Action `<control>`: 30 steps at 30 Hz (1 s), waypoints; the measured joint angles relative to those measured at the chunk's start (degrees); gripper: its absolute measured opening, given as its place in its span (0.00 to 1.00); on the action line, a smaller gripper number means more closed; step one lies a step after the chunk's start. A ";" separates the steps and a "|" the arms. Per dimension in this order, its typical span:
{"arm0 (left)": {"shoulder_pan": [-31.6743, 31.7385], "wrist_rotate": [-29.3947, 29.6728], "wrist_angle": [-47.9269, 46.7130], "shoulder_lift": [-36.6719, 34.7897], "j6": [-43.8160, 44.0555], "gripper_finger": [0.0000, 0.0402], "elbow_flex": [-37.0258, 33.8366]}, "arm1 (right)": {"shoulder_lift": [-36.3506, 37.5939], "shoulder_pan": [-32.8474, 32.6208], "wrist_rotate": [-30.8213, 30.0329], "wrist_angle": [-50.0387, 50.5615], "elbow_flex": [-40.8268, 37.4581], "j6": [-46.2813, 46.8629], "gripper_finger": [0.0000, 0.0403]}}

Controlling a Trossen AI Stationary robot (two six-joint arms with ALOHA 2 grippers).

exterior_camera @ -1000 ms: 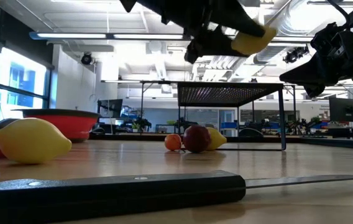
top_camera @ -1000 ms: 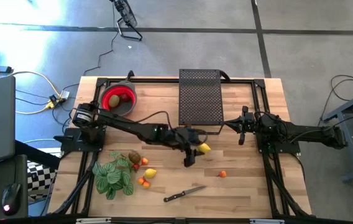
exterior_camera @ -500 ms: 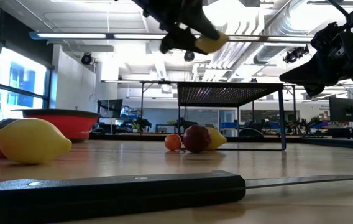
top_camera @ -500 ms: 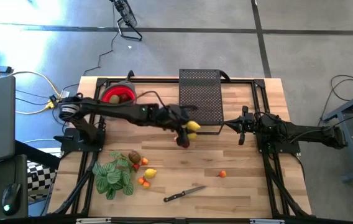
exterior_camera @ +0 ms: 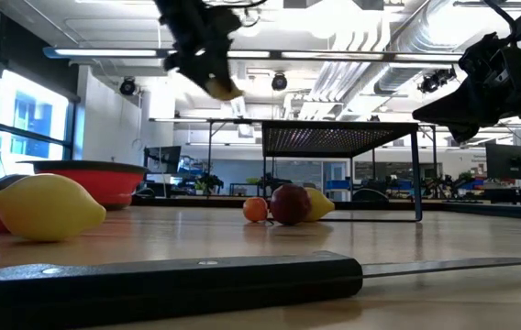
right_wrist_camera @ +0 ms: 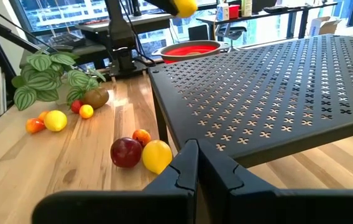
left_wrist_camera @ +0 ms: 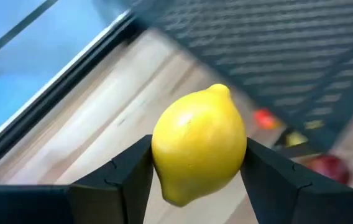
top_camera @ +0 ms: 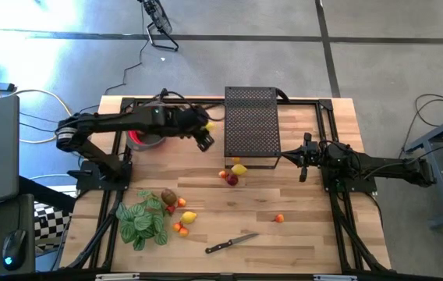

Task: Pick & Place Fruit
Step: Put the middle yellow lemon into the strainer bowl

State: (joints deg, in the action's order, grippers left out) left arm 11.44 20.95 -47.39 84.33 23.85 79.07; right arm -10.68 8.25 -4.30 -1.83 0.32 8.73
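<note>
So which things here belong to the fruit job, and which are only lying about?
Belong to the job:
- lemon held in the left end effector
- red bowl
- lemon, apple by the rack
- kiwi
- small orange fruit

Lying about:
- knife
- leafy plant
- black mesh rack

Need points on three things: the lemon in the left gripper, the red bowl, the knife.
lemon [left_wrist_camera: 198, 144], left wrist view, middle of its yellow skin between the fingers
red bowl [right_wrist_camera: 191, 49], right wrist view, its near outer wall
knife [top_camera: 218, 248], high view, its black handle
</note>
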 joint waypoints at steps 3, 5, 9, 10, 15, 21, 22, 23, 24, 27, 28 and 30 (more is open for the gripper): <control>2.32 2.96 -7.96 -1.52 3.54 0.51 0.00 | 0.00 0.00 0.00 0.00 0.01 0.00 0.00; 4.21 4.85 -13.91 -2.06 6.11 0.51 -0.01 | 0.00 0.00 -0.02 0.00 0.01 0.00 0.00; 7.93 7.39 -21.71 -2.27 10.17 0.51 -0.03 | 0.00 0.00 -0.02 0.00 0.00 0.00 0.00; 8.90 7.39 -22.82 -2.27 10.69 0.51 -0.25 | 0.00 0.00 0.00 -0.02 0.02 -0.02 0.00; 13.14 7.54 -23.02 -2.25 11.31 0.51 -3.98 | 0.00 0.00 -0.01 -0.02 0.02 -0.02 0.00; 18.04 7.43 -22.78 -2.22 13.43 0.51 -10.45 | 0.00 0.00 0.00 -0.02 0.02 0.00 0.00; 18.70 7.33 -22.75 -2.22 13.94 0.51 -11.33 | 0.00 0.00 -0.02 -0.02 0.00 -0.02 0.00; 19.31 7.21 -22.68 -2.22 14.08 0.51 -12.15 | 0.00 0.00 -0.02 -0.02 0.00 0.00 0.00; 19.80 7.17 -22.58 -2.22 14.13 0.51 -12.84 | 0.00 0.00 -0.02 -0.02 0.02 -0.02 0.00; 21.31 7.06 -22.35 -2.22 14.17 0.51 -14.51 | 0.00 0.00 -0.02 -0.02 0.02 -0.02 0.00; 21.73 7.06 -22.02 -2.20 14.17 0.51 -14.95 | 0.00 0.00 -0.02 -0.02 0.01 -0.02 0.00; 22.57 7.05 -20.97 -2.20 14.19 0.51 -15.72 | 0.00 0.00 -0.02 -0.02 0.02 -0.02 0.00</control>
State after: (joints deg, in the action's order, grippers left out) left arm 34.00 28.00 -68.36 82.13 38.04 63.35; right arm -10.68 8.25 -4.32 -1.85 0.34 8.71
